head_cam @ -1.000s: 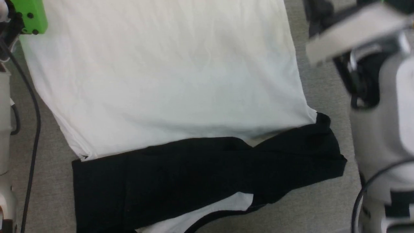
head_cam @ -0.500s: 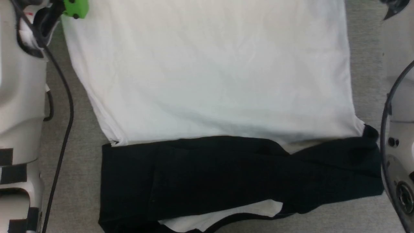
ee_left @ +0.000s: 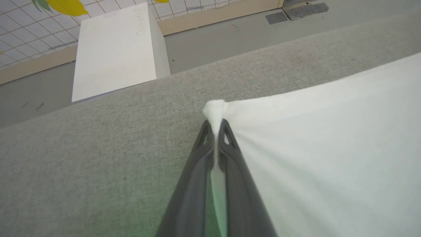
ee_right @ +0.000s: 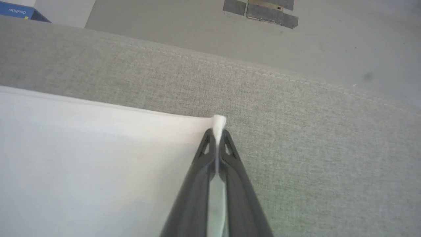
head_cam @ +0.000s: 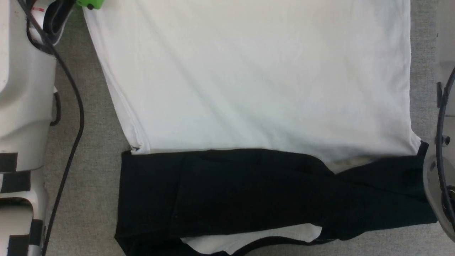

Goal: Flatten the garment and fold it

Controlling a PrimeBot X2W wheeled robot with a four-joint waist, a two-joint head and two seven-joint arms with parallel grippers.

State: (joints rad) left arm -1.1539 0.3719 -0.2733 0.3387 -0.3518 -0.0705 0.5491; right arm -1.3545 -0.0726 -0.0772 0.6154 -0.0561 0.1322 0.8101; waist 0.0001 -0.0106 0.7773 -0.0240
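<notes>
The garment (head_cam: 256, 81) lies spread on a grey fabric surface, its white body reaching up the head view and its black sleeves (head_cam: 249, 192) folded across the near end. In the left wrist view my left gripper (ee_left: 215, 126) is shut on a far corner of the white garment (ee_left: 329, 148), a pinch of cloth poking out past the tips. In the right wrist view my right gripper (ee_right: 216, 135) is shut on the other far corner of the garment (ee_right: 82, 158), with a small white tuft above the fingertips.
My pale left arm (head_cam: 21, 106) with its black cable runs down the left edge of the head view; my right arm (head_cam: 442, 177) stands at the right edge. Beyond the grey surface's far edge stands a white box (ee_left: 113, 49) on the floor.
The head camera has shifted, so the garment sits further right in the picture. A blurred pale arm part at the upper right one second ago has left the view.
</notes>
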